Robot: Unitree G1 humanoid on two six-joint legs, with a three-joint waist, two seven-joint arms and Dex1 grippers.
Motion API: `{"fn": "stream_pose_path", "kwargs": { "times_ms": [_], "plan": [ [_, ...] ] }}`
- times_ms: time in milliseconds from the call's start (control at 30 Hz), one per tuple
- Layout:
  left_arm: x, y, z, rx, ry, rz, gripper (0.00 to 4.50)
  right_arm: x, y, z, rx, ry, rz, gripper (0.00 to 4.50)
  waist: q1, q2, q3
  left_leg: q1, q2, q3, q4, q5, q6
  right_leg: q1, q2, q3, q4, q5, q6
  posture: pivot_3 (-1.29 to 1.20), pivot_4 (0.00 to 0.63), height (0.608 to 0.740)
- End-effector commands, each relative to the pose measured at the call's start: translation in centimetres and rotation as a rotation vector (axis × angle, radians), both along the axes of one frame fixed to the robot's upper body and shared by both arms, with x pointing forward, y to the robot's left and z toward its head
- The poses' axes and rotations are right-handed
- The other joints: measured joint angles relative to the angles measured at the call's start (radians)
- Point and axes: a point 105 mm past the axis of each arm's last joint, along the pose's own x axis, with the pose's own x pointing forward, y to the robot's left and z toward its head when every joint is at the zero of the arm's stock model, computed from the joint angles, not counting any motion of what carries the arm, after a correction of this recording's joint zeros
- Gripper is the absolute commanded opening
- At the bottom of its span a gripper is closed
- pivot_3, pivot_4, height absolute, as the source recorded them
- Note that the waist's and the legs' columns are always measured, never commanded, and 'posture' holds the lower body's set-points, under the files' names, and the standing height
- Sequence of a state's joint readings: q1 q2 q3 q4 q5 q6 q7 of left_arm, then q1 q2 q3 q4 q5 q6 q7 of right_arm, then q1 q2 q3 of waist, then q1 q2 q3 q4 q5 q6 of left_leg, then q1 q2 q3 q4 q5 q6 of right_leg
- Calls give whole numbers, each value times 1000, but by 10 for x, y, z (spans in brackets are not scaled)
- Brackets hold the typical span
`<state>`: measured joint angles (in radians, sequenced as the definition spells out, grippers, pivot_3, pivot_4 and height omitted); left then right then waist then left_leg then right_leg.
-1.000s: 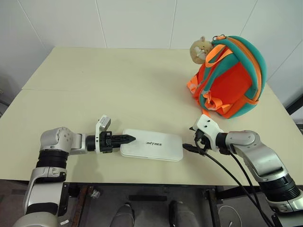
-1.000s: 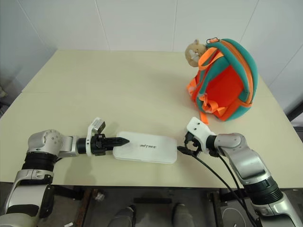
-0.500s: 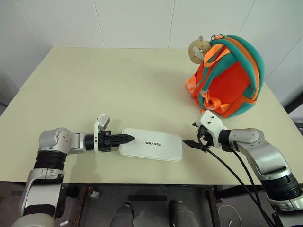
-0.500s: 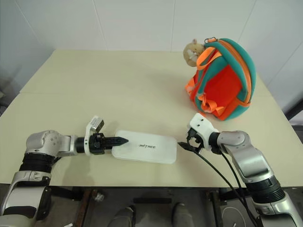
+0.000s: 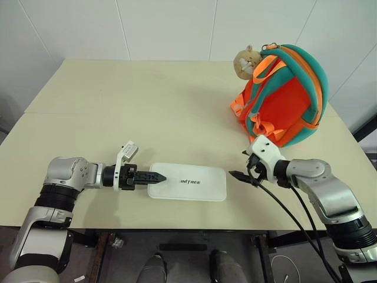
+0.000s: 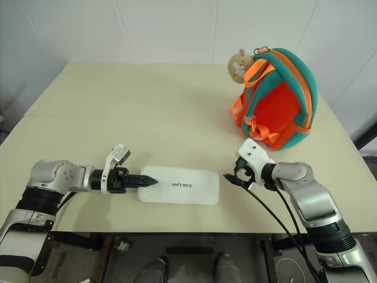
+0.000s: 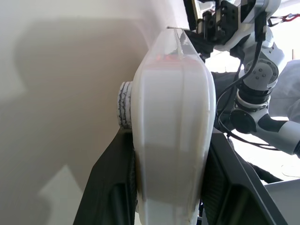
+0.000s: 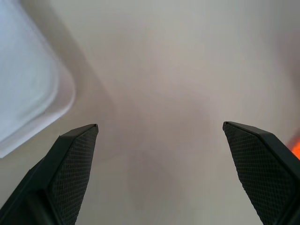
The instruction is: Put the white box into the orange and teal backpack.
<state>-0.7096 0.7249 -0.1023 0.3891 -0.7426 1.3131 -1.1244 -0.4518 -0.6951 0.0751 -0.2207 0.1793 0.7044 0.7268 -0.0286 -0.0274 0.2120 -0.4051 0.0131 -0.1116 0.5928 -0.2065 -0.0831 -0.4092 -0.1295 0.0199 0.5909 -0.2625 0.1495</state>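
The white box (image 5: 188, 181) lies flat near the table's front edge, dark lettering on top. My left gripper (image 5: 159, 177) is shut on its left short end. In the left wrist view the box (image 7: 173, 117) sits edge-on between the black fingers (image 7: 112, 187). My right gripper (image 5: 238, 175) stands open just off the box's right end, not touching it. In the right wrist view its fingers (image 8: 70, 164) are spread wide over bare tabletop beside a corner of the box (image 8: 28, 93). The orange and teal backpack (image 5: 283, 94) stands upright at the back right, a tan plush animal (image 5: 247, 62) on its top.
The cream table (image 5: 147, 112) is bare to the left and back. Its front edge (image 5: 177, 229) runs close under the box. Black cables (image 5: 288, 212) hang from my right wrist. White walls stand behind the table.
My left wrist has rolled a little with the box's end in its grip, and the box now lies squarer to the table edge. The right gripper has drawn slightly up and away from the box.
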Motion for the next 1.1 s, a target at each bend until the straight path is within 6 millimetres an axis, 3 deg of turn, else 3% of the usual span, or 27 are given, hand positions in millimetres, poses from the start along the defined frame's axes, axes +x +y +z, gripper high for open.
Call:
{"fn": "stream_pose_path", "kwargs": {
  "times_ms": [33, 300, 533, 733, 867, 1033, 1100],
  "plan": [
    [7, 17, 6, 67, -34, 99, 1349, 9, -14, 23, 46, -98, -88, 4500, -2, 0, 0, 0, 0, 0, 0, 0, 0, 0, 0, 0, 0, 0, 0, 0, 150, 740],
    [11, 23, 50, -135, -111, 179, 1317, 29, -39, 53, 267, -189, -300, 4500, 0, 0, 0, 0, 0, 0, 0, 0, 0, -1, 0, 0, 1, 2, 3, 0, 150, 740],
    [18, 21, 71, -247, -163, 230, 1316, 60, -42, 80, 444, -255, -383, 4500, 0, 1, 0, -1, 0, 0, -1, 0, 0, -1, 0, 0, 0, 6, 10, 0, 150, 740],
    [19, 16, 73, -265, -170, 238, 1316, 89, -32, 96, 574, -275, -407, 4500, -6, 1, 1, -1, 0, 0, -4, 0, -1, -3, 0, 0, 1, 6, 11, 0, 150, 740],
    [17, 15, 69, -259, -166, 243, 1316, 108, -15, 101, 642, -275, -400, 4500, -8, 1, 1, -1, 0, 0, -8, 1, -1, -4, 0, 1, 0, 6, 11, 0, 150, 740],
    [18, 16, 72, -278, -188, 264, 1316, 122, -2, 113, 717, -305, -399, 4500, -11, 1, 1, -1, 0, 1, -10, 1, -2, -4, 0, 1, 1, 6, 11, 0, 150, 740],
    [18, 19, 74, -287, -200, 281, 1316, 123, 3, 120, 749, -317, -384, 4111, -12, 1, 1, -1, 0, 1, -10, 1, -3, -4, 0, 1, 2, 6, 11, 0, 150, 740]
  ]
}}
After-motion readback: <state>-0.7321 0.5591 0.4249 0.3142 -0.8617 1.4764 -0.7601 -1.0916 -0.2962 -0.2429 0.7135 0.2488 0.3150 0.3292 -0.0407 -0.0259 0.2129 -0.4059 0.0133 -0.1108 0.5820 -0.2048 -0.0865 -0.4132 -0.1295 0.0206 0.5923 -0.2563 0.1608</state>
